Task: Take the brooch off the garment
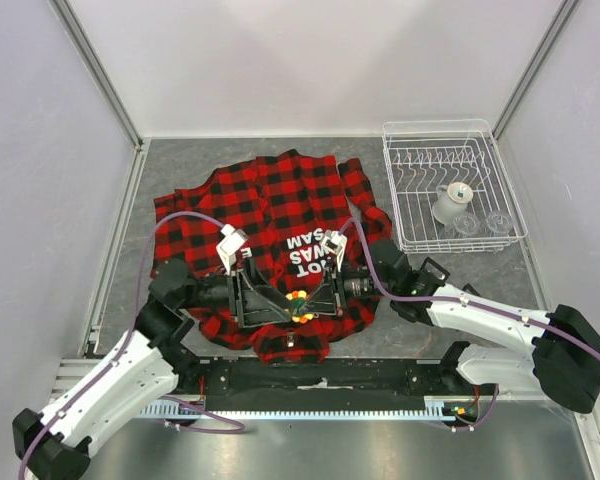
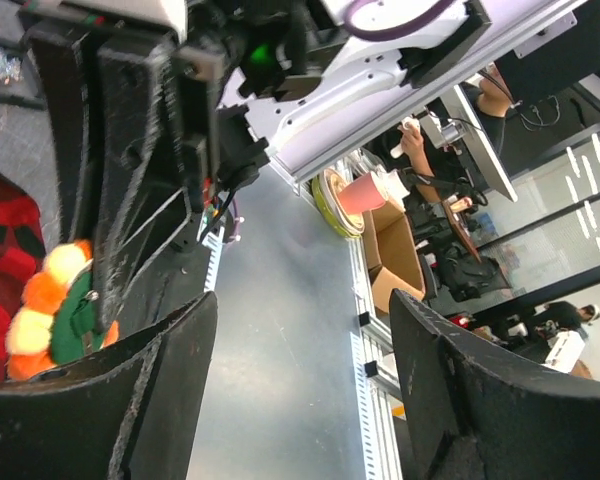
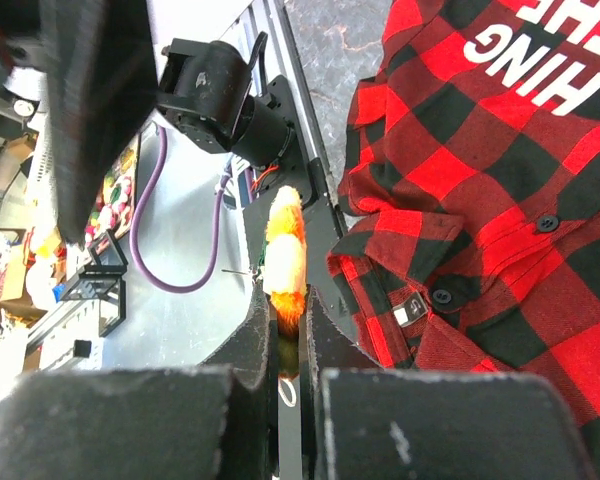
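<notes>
- Right wrist view: the right end effector (image 3: pixel 288 322) is almost closed. Its two fingers (image 3: pixel 320 340) pinch the lower end of the brooch (image 3: pixel 285 250), and only a narrow gap stays between them.
- The brooch stands out above the fingertips, with yellow and orange lobes. It is just beside the edge of the garment (image 3: pixel 480 200). I cannot tell if it touches the cloth or is pinned to it.
- In the left wrist view, the left end effector (image 2: pixel 300 330) is wide open and holds nothing. The brooch (image 2: pixel 50 310) is outside its gap, near the outer side of one finger (image 2: pixel 150 390), and a green part shows there.
- From the top external view, both end effectors meet over the near part of the garment (image 1: pixel 270 195), with the brooch (image 1: pixel 298 303) between them.
- The garment lies spread on the grey desk (image 1: pixel 180 165), red and black plaid, with white letters close to the right arm.
- A wire dish rack (image 1: pixel 394 190) stands on the desk, on the far right, well apart from the brooch.
</notes>
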Motion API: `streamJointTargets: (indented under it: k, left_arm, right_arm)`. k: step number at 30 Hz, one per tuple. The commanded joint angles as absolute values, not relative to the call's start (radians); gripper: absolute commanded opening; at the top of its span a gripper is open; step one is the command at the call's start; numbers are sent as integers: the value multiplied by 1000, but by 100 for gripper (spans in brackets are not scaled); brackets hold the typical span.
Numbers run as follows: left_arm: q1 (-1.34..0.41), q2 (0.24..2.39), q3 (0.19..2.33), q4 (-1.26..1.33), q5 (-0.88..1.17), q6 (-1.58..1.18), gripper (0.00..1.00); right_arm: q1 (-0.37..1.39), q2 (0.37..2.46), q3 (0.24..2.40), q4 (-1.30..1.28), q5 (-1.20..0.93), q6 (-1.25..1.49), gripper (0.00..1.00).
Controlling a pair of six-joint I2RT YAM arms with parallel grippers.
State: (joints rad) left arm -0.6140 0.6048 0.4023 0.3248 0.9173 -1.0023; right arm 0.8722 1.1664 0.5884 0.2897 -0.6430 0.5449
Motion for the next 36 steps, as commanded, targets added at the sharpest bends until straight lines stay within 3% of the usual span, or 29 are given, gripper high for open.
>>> streamJointTargets:
  k: [1, 4, 9, 18, 36]
  left_arm:
    - [-615, 522, 564, -65, 805, -757, 76]
    - [-615, 499, 629, -308, 659, -660, 79]
    - [-615, 566, 600, -324, 729, -589, 83]
    - [-618, 664, 565, -200, 836, -515, 74]
    - [-650, 660, 449, 71, 844, -594, 55]
  right_arm:
    - [871, 1154, 572, 393, -712, 574, 0]
    - [871, 1146, 569, 411, -744, 587, 0]
    - [871, 1154, 584, 414, -801, 611, 0]
    - [871, 1155, 627, 330, -802, 572, 0]
    - [864, 1187, 663, 322, -775, 577, 0]
